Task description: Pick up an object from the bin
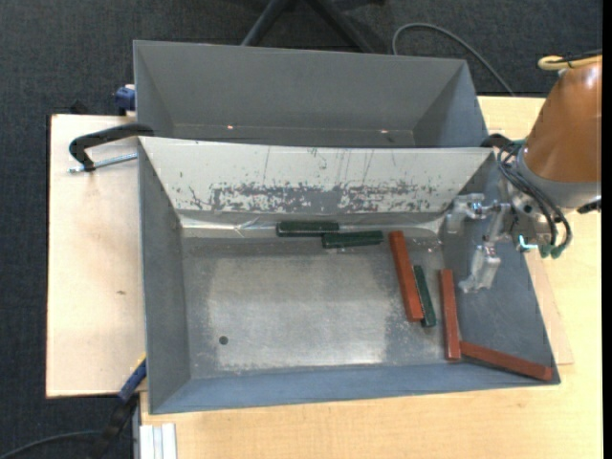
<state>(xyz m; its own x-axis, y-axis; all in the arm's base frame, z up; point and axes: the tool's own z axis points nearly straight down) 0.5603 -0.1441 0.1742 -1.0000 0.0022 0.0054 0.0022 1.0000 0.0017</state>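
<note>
Camera view: the tool [481,271] hangs at the right of the grey metal bin [161,295], just beside a long red-brown flat stick [448,318]. Can't tell how open it is. I'd centre it over that stick before closing.

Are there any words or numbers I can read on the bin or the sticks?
None: there are no words, numbers or signs to read.
The back wall of the bin has only grey scratches, not letters.
The red-brown sticks and dark green sticks are plain.
</note>
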